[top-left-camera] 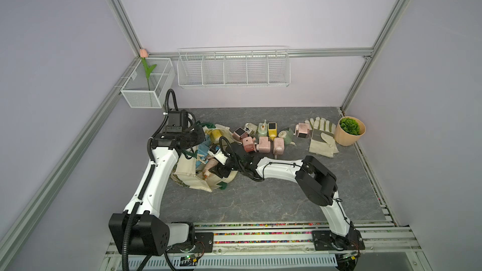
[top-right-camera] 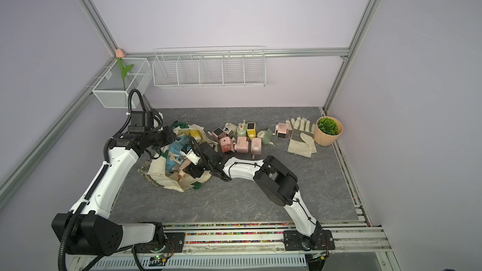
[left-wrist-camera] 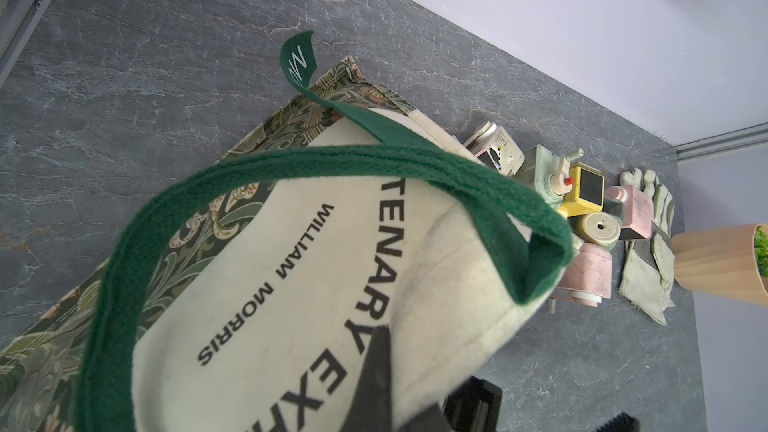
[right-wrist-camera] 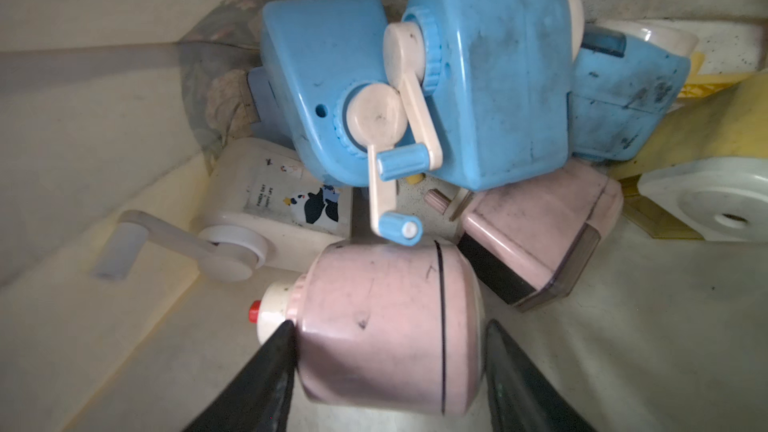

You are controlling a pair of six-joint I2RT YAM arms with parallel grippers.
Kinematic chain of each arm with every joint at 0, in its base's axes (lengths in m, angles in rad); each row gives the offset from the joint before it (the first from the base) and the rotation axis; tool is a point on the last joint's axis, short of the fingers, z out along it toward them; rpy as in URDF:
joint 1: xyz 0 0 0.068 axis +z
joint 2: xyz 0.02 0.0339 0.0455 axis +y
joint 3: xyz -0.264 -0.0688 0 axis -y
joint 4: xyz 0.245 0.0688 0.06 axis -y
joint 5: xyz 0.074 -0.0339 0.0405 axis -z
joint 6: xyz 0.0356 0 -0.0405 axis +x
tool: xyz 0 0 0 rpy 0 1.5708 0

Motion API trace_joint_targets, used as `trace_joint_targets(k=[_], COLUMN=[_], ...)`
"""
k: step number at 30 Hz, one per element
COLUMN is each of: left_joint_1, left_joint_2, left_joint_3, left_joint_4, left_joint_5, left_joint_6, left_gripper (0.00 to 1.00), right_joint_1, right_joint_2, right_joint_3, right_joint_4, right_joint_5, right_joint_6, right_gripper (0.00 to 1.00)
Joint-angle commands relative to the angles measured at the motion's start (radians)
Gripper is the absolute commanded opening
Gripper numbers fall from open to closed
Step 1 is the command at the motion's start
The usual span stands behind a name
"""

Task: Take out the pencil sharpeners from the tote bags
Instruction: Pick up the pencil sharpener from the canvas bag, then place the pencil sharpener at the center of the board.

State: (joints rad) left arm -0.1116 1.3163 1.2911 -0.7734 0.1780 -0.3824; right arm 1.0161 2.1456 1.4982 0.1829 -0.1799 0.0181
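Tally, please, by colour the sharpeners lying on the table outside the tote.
Pink: 5
Green: 2
Yellow: 1
Cream: 1
Total: 9

Pastel sharpeners (right-wrist-camera: 478,76) heaped inside slumped cream tote (left-wrist-camera: 291,284)

Cream canvas tote bag (left-wrist-camera: 291,284) is showing dark green woven handles (left-wrist-camera: 332,164), dark block lettering, green-and-pink floral band (left-wrist-camera: 291,118) along base. Rounded pale pink plastic sharpener (right-wrist-camera: 382,326) is showing cream end cap, red button, thin black seam line. Sky-blue boxy plastic sharpeners (right-wrist-camera: 498,97) are carrying cream cranks with blue knobs. White boxy plastic sharpener (right-wrist-camera: 266,201) is wearing black-and-white animal sticker. Grey stone-look tabletop (top-left-camera: 260,199) is showing pale veining. Tan ribbed plant pot (top-left-camera: 345,138) is holding bright green foliage (top-left-camera: 349,125). Pale cream work gloves (top-left-camera: 322,142) are showing grey palm patches.
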Motion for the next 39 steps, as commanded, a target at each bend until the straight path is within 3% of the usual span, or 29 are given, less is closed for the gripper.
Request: trace_joint_targets(k=[1,24,32,39], left_joint_1=[-0.002,-0.002,-0.003,-0.003], left_joint_2=[-0.025,-0.026,-0.026,-0.029], left_joint_3=[0.007,0.005,0.005,0.007], left_joint_4=[-0.013,-0.013,-0.012,-0.012], left_joint_5=[-0.001,-0.001,-0.002,0.004], left_joint_6=[0.008,0.007,0.007,0.005], left_gripper=[0.00,0.00,0.00,0.00], right_joint_1=[-0.005,-0.037,-0.066,-0.156], right_joint_2=[-0.076,-0.330,-0.485,-0.617], right_joint_3=[-0.034,-0.220,-0.304,-0.390], right_joint_4=[0.030,-0.036,-0.144,-0.255], right_joint_5=[0.000,0.077,0.203,0.324], right_joint_6=[-0.015,-0.004,-0.012,0.032], right_gripper=[0.59,0.56,0.55,0.56])
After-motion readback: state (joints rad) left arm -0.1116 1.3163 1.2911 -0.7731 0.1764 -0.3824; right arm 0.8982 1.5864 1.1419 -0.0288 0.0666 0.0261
